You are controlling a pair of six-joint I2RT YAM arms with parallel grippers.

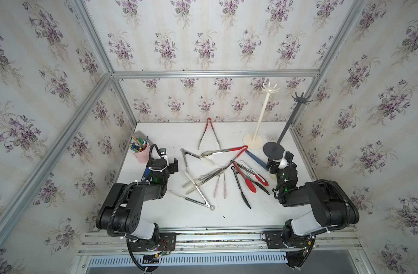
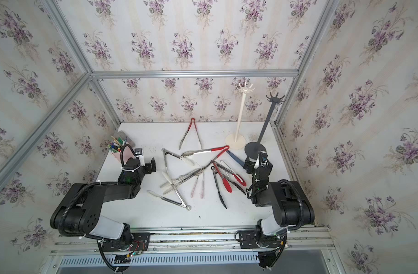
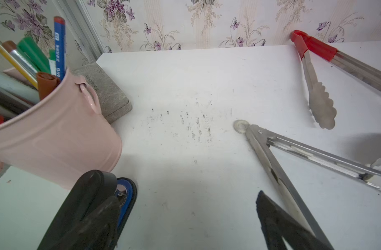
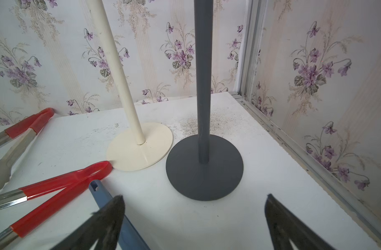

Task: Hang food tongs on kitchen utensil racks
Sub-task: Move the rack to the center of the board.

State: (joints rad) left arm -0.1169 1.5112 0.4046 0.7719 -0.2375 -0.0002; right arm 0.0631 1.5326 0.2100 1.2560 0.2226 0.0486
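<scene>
Top views: right gripper (image 4: 195,197) gapes empty facing grey rack (image 4: 203,86) near table edge (image 4: 269,142), left gripper (image 3: 177,184) released beside pink cup (image 3: 55,140).

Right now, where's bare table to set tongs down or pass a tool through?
Two patches. The near strip between the front rail and the cream-tipped tongs lies bare. So does the back-left stretch between the pink cup and the red-handled tongs at the back. Crowded: the crossed tongs pile mid-table, and the cream rack base beside the grey rack base.

A cream rack (image 1: 262,116), a dark-grey rack (image 1: 289,123), a pink cup (image 1: 141,155) — wallpaper (image 1: 203,35) striped (purple sprigs).
</scene>
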